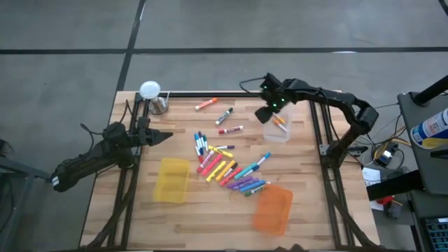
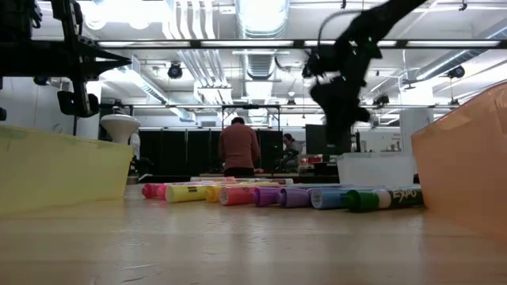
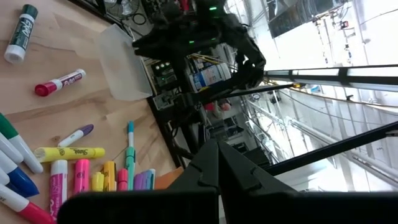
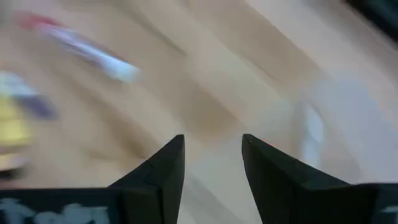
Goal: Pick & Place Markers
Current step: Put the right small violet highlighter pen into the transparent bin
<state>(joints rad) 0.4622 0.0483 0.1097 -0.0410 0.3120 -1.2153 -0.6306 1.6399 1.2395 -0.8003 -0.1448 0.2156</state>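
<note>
markers: most sit in a loose pile (image 1: 227, 168) mid-bench, with three strays toward the far edge, an orange one (image 1: 206, 104), a black-capped one (image 1: 224, 116) and a red one (image 1: 231, 130); an orange one (image 1: 280, 123) already lies in the clear bin (image 1: 277, 130)

handling: my guess is light, stiff plastic barrels, smooth and round so they'll roll if nudged; pinch mid-barrel, across the width

axis: the pile is a mess of angles, mostly slanting across the bench; the teal one (image 1: 256, 164) slants toward the far right corner, and from bench level a row of them lies side-on (image 2: 285, 195)

bins: yellow bin (image 1: 172, 179) just left of the pile, orange bin (image 1: 273, 208) at the near right, clear bin far right

right gripper (image 1: 265, 113): hovers right at the clear bin's left edge, fingers spread apart with nothing between them in its own wrist view (image 4: 212, 158)

left gripper (image 1: 162, 136): parked at the left side of the bench, fingers pressed together, holding nothing

bench (image 1: 301, 203): pale wood, dark frame round it
</note>
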